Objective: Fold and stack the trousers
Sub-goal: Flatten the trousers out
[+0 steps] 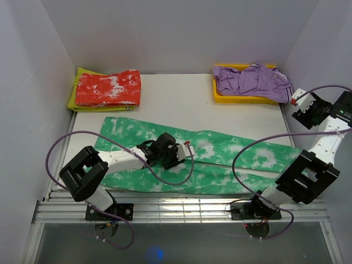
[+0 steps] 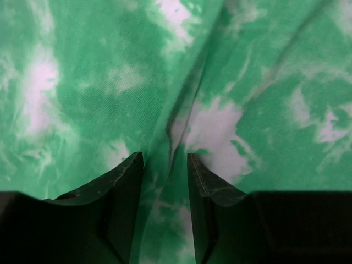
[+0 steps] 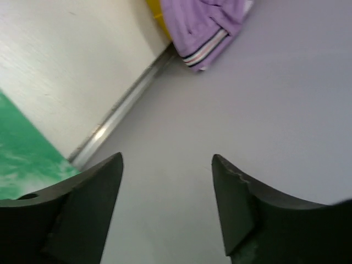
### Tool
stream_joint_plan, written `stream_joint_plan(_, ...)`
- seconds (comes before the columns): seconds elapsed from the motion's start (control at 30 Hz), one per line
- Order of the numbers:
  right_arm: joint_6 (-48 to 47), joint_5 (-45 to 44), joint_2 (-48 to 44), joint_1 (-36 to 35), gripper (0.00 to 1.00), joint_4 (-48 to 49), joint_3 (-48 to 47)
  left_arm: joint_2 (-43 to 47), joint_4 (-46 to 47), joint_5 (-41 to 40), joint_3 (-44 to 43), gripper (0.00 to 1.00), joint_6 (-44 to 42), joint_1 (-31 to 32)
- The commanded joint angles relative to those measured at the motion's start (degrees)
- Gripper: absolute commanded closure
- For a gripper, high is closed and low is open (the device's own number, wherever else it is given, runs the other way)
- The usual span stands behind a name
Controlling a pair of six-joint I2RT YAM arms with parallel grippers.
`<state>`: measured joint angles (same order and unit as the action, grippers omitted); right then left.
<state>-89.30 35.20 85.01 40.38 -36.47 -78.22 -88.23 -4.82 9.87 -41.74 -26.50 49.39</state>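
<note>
Lying long across the desk [image 1: 176,99], the trousers [image 1: 242,151] were not folded up or stacked yet. The left fingers [image 2: 124,209] stood a little apart on them; the right fingers [image 3: 82,209] were wide, holding nothing.

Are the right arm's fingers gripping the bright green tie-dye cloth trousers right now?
No, the right arm's fingers stand apart with nothing between them, the green trousers lying off to one side.

A white surface [image 1: 176,104] fills the middle of the top view. Plain pale grey walls box it in: a back wall [image 1: 176,33] across the top, a left wall [image 1: 27,99] and a right wall [image 1: 327,44]. A slotted metal rail [image 1: 181,210] runs along the near edge. Below it, a dim glossy grey strip [image 1: 220,247] shows a blue glint. The light is soft and even.
</note>
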Motion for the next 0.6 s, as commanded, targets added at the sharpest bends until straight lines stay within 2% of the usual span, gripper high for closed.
stream_joint_plan(0.0,11.85,-6.96,-0.11,-5.29,0.33,-12.04,3.59,3.93,-4.4,-6.96,-3.87,0.49,0.47,-0.34)
stream_joint_plan(0.03,14.65,-8.21,-0.11,-6.18,0.38,-12.48,4.38,5.42,-7.19,-7.49,-5.18,0.44,1.44,-0.6)
stream_joint_plan(0.07,15.81,-9.52,-0.02,-6.8,0.44,-12.83,5.26,6.3,-8.79,-7.15,-6.5,0.22,2.67,-1.3)
stream_joint_plan(0.17,17.74,-12.87,0.15,-9.17,0.53,-16.88,8.33,9.03,-15.38,-3.46,-12.74,0.09,8.82,-6.22)
stream_joint_plan(0.3,21.79,-17.61,-1.16,-13.92,0.55,-14.78,16.14,11.76,-21.54,1.03,-16.8,0.07,12.26,-17.62)
stream_joint_plan(0.37,23.98,-19.89,-1.6,-17.24,0.55,-10.74,19.05,12.02,-25.22,3.56,-16.54,0.07,12.18,-21.94)
stream_joint_plan(0.4,25.21,-22.0,-1.43,-18.31,0.55,-9.68,20.28,11.76,-27.41,4.19,-15.75,0.08,12.18,-26.49)
stream_joint_plan(0.57,29.44,-28.42,4.97,-23.15,0.58,-0.73,24.34,7.99,-30.78,5.86,-12.23,0.12,11.04,-39.7)
